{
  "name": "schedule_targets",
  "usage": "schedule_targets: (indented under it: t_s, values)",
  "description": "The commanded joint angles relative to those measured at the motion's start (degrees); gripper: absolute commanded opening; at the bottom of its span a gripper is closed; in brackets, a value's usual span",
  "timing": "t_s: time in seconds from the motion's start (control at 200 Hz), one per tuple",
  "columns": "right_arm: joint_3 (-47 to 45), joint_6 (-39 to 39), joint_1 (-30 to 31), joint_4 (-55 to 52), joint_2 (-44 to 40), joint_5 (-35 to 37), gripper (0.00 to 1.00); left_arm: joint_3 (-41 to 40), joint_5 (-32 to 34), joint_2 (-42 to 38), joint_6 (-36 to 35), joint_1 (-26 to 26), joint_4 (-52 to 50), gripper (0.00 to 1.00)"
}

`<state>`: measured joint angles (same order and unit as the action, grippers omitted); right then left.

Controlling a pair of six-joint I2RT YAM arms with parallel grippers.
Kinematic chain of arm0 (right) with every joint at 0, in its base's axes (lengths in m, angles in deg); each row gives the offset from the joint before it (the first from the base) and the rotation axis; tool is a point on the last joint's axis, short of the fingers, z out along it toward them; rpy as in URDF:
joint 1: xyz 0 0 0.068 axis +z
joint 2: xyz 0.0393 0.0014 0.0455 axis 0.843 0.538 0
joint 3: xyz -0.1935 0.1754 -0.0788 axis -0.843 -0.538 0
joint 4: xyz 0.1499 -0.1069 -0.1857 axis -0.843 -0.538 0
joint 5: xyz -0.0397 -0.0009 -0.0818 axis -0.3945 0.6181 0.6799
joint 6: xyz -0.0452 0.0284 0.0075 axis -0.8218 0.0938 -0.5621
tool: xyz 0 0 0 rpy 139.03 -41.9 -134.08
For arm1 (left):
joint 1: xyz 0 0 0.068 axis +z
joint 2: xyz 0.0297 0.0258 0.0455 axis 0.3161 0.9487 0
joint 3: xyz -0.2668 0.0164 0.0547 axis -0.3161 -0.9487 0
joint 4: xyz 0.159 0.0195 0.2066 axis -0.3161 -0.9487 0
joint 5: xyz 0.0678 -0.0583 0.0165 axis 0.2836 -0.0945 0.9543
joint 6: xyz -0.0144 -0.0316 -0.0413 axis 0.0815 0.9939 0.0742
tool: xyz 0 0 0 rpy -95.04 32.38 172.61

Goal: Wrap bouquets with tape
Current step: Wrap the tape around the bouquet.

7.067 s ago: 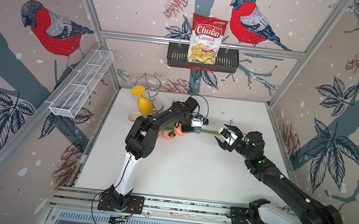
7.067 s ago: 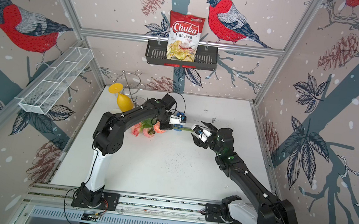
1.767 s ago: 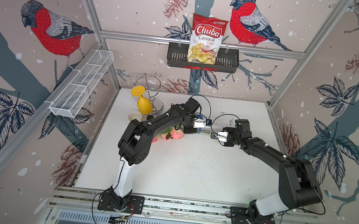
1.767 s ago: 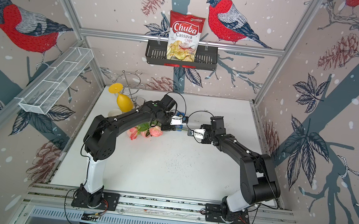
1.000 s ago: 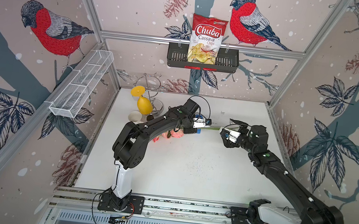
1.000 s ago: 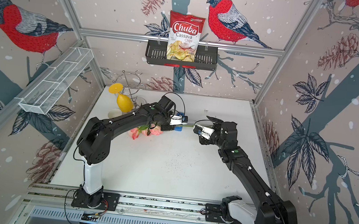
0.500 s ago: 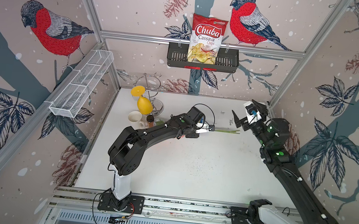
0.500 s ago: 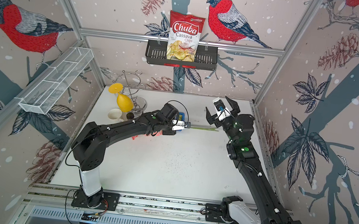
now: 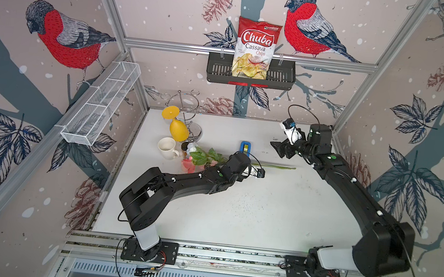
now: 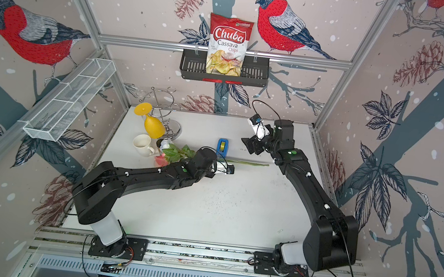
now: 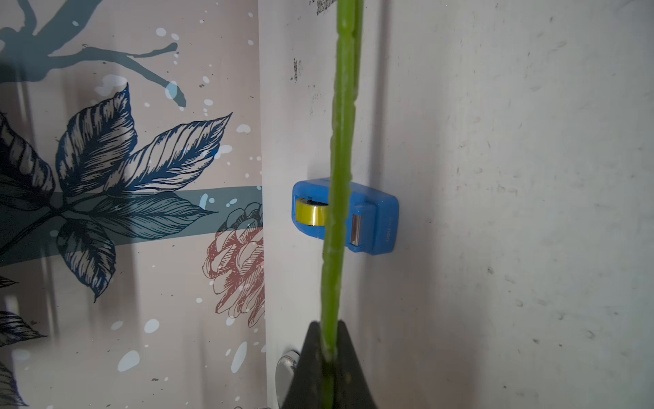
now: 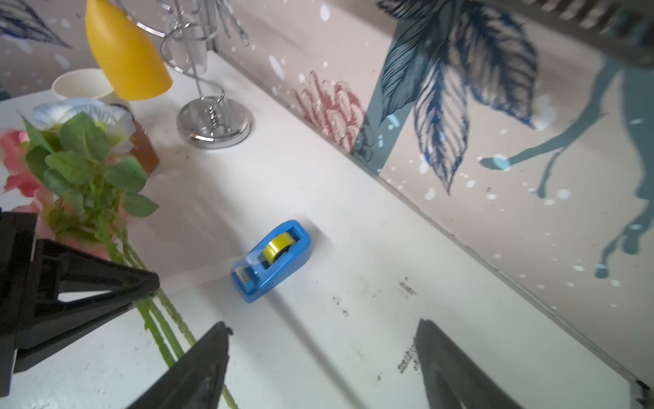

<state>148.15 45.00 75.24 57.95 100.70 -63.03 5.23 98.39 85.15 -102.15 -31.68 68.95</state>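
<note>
The bouquets [image 9: 207, 156] [image 10: 178, 152] are one bunch of pink roses, a white bloom and green leaves, lying left of centre with the thin stems [image 9: 277, 167] pointing right. My left gripper [image 9: 254, 172] [image 10: 224, 169] [image 11: 331, 333] is shut on those stems. The tape [image 9: 245, 148] [image 10: 223, 146] [image 11: 375, 219] [image 12: 272, 262], a yellow-green roll in a blue dispenser, stands just behind the stems. My right gripper [image 9: 278, 149] [image 10: 250, 145] [image 12: 322, 331] hangs open above the table, right of the tape and apart from it, with nothing between its fingers.
A white mug [image 9: 166, 147], a brown jar [image 9: 184, 146] and a yellow goblet [image 9: 178, 129] on a chrome stand [image 9: 190, 106] crowd the back left corner beside the blooms. A black basket [image 9: 280, 77] with a chips bag hangs on the back wall. A wire shelf [image 9: 97, 112] hangs on the left wall.
My right gripper let go of the stems' end, rose toward the back right, then came down and left toward the tape, its jaws narrowing slightly. The left arm shifted the bouquet slightly.
</note>
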Motion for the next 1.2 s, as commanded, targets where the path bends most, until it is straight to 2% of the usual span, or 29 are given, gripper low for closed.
schedule_targets:
  t_s: [0.0, 0.24, 0.425, 0.625, 0.775, 0.931, 1.196]
  values:
    - [3.0, -4.3, 1.1, -10.4, 4.1, -3.2, 0.79, -1.5, 3.2, -0.3, -3.5, -0.5, 9.6, 0.00]
    - [10.3, -9.6, 2.6, -20.7, 14.3, -7.3, 0.76, -6.9, 6.2, 0.0, -7.5, -1.1, 22.0, 0.00]
    - [16.6, -12.3, 2.7, -27.9, 20.8, -10.8, 0.77, -8.5, 7.1, 1.1, -10.1, -1.2, 26.0, 0.00]
    - [16.9, -13.6, 2.4, -29.0, 22.5, -15.1, 0.78, -8.7, 7.0, 1.6, -10.8, -1.2, 28.8, 0.00]
    - [17.6, -14.7, 2.4, -31.0, 24.7, -14.7, 0.76, -9.3, 6.8, 2.0, -12.0, -1.2, 31.1, 0.00]
    - [20.3, -15.4, 2.5, -33.5, 28.2, -12.8, 0.57, -9.3, 6.3, 1.5, -11.9, -1.2, 31.0, 0.00]
    - [20.7, -16.1, 2.6, -33.2, 27.9, -15.6, 0.60, -9.7, 6.2, 1.7, -13.4, -1.2, 32.2, 0.00]
